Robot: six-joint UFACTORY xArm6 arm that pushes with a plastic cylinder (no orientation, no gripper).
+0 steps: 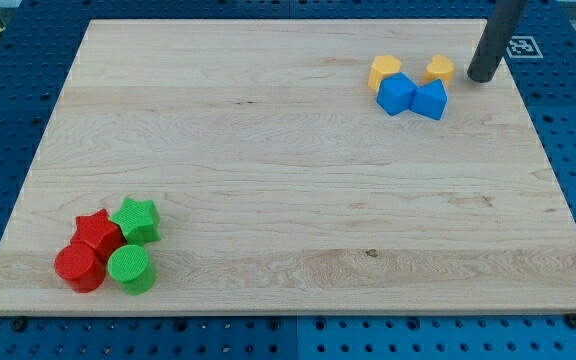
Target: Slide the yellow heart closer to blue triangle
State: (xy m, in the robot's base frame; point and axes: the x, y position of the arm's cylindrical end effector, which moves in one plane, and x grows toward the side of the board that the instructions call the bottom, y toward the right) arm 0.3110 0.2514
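Nearest the view's bottom, at the left corner of the wooden counter, sits a tight cluster well apart from the job: a red cylinder, a green cylinder, a red star and a green star, all touching or nearly so. Far across the board, toward the view's top right, lie the blue block and the blue triangle, side by side and touching. Just behind them are a yellow block on the left and the yellow heart on the right, the heart already just beside the triangle's upper edge. My tip, a plain rod that serves as the tool, cannot open or close and holds nothing; it rests just to the right of the heart, apart from it. The heart looks small, rigid and light, likely to slide easily and to twist if struck off-centre, so I judge it best pushed squarely on its upper-right side.
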